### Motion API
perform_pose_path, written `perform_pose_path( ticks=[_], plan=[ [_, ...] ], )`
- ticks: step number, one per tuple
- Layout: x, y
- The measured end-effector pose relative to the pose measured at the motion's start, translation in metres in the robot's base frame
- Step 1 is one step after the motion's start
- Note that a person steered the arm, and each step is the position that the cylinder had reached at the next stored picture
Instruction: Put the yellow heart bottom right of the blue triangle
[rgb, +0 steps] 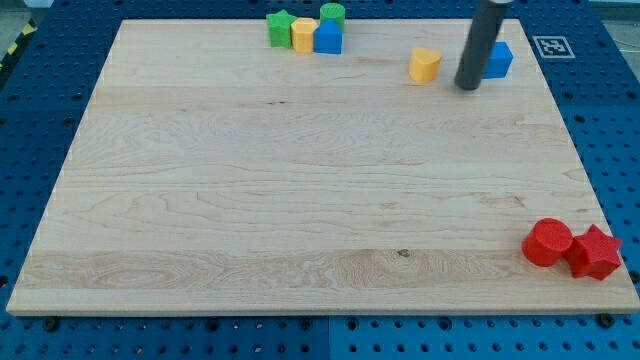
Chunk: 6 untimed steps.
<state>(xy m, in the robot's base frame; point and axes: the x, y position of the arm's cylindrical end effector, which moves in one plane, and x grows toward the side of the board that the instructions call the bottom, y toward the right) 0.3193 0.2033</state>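
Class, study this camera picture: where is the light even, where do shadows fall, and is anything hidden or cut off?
Camera view: light even on the wooden board, no glare; faint shadows beside the red cylinder; my tip partly hides a blue block; the rod's top is cropped.

My rod (483, 40) runs out of the view's top edge, so its upper length is cut off, and it hides the left part of the blue block (499, 60) behind it; that block's shape can still be made out. The green block (333, 13) at the top sits partly behind the blue cube (327, 38), shape uncertain.
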Motion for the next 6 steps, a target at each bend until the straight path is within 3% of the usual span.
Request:
perform_pose_path(
  ticks=[1,3,4,6],
  plan=[
    [-0.015,-0.022],
    [-0.015,-0.161],
    [-0.015,-0.178],
    [-0.009,-0.122]
  ],
)
